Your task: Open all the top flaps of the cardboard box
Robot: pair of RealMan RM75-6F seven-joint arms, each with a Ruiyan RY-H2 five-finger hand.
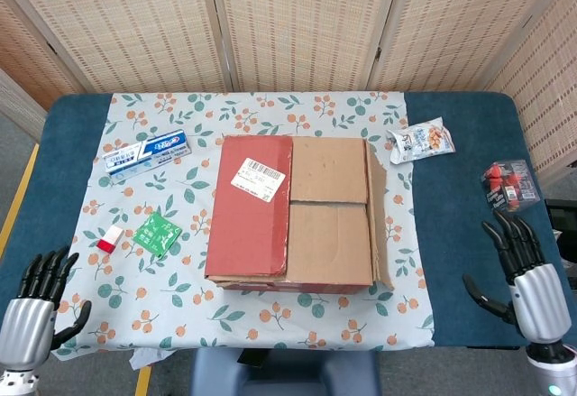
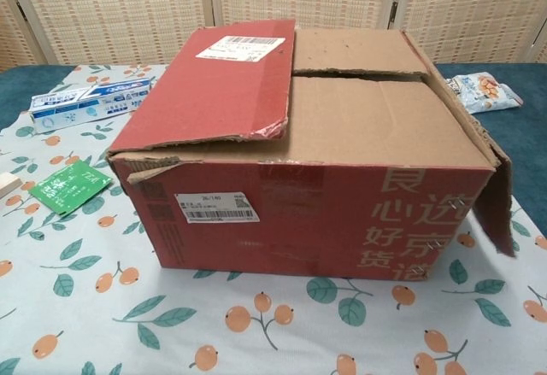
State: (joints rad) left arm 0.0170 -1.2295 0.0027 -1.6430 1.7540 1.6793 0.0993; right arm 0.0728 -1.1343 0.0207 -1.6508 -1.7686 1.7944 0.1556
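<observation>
Cardboard box (image 1: 293, 211) sits mid-table on the flowered cloth (image 1: 180, 261), its right flap (image 2: 496, 200) hanging down the side, the red left flap (image 1: 251, 205) lying shut over two plain inner flaps. Next, I judge, fingertips should slip under the red flap's torn inner edge and swing it outward. Right hand (image 1: 527, 274) and left hand (image 1: 36, 310) hover spread and empty by the table's near corners. The front bears large Chinese characters; the barcode sticker (image 2: 218, 208) is too small to read.
</observation>
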